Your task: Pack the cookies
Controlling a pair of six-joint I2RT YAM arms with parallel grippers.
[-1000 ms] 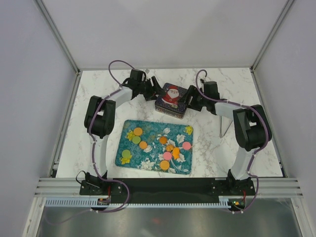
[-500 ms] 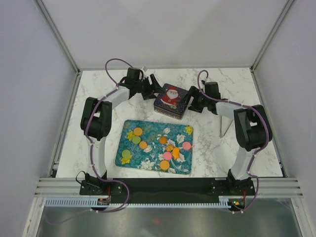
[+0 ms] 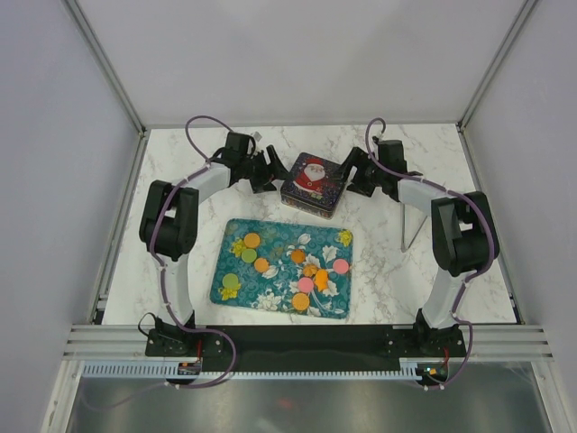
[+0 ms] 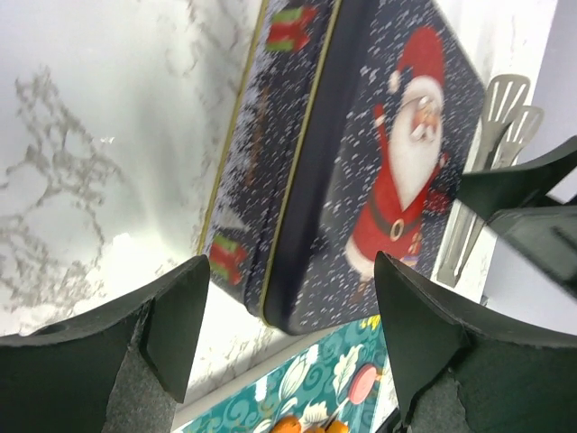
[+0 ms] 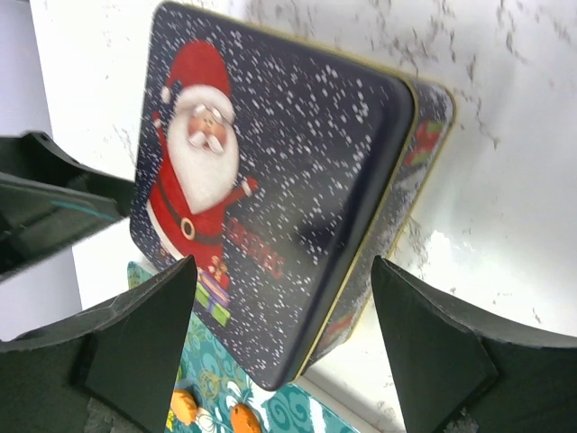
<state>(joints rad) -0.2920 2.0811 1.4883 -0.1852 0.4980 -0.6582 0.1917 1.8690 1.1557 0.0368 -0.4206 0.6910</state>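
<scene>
1. The Santa tin [image 5: 297, 162] has the only writing I can spot: a short run of red lettering [image 5: 257, 248] on the lid, just below the Santa figure's outstretched hand in the right wrist view. It is too blurred to read.
2. In the left wrist view, no letters can be made out on that lid [image 4: 361, 180].
3. From overhead, the tin [image 3: 313, 183] is too small for any wording to be legible.
4. No brand, number or sign is readable elsewhere.
</scene>
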